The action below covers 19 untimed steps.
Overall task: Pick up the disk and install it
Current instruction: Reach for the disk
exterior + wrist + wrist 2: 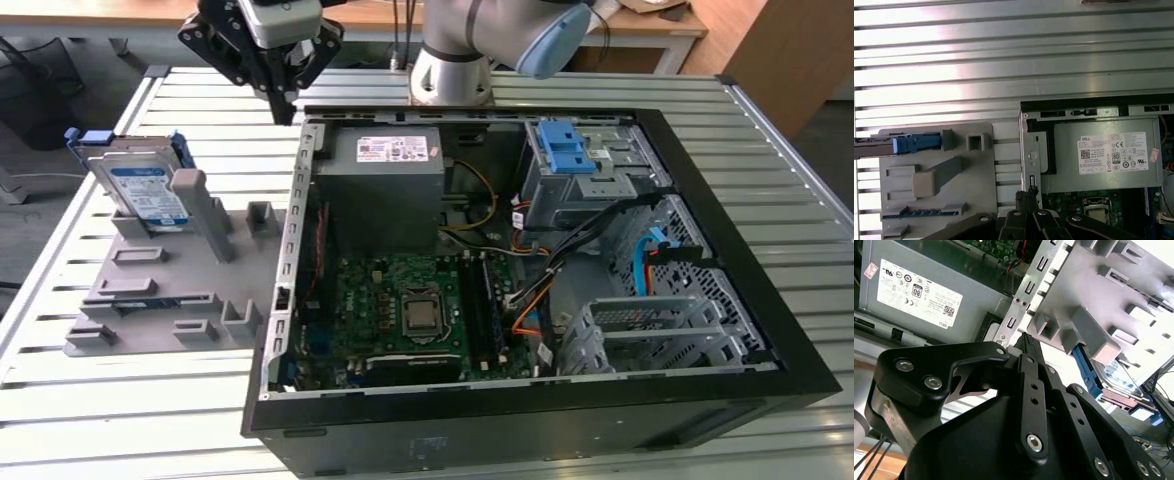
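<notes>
Disk (140, 188) standing on edge in the grey fixture (160, 290), at nine o'clock of the open computer case (534, 420) in the exterior view. At the disk's two o'clock hovers the gripper (283, 108), fingers pinched together, gripping nothing.

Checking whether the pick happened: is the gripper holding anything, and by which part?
Nothing is held. The gripper is shut and empty; the disk stands in the grey fixture.
</notes>
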Tool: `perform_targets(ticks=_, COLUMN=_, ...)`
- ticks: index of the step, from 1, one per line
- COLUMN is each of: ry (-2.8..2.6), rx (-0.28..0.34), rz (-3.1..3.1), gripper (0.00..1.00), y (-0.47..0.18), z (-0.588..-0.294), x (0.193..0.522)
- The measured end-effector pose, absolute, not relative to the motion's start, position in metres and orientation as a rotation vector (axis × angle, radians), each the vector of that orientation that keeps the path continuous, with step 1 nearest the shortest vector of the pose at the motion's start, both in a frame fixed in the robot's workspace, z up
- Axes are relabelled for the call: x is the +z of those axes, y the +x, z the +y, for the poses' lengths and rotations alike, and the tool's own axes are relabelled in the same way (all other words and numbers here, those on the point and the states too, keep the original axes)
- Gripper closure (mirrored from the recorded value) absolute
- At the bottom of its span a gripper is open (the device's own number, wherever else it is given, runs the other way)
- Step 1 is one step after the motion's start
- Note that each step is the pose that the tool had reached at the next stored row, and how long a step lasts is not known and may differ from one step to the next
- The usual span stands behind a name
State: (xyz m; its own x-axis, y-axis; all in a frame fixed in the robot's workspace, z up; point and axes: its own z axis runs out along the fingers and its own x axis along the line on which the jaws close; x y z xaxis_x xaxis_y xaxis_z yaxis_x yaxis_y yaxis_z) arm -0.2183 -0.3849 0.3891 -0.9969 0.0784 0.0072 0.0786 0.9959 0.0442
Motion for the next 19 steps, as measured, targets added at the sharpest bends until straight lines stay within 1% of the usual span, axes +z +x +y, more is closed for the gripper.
perform_targets(ticks=19, ry=-0.123, rx=-0.07, rz=-3.133, gripper=0.89, y=-0.232, z=-0.383, x=0.389)
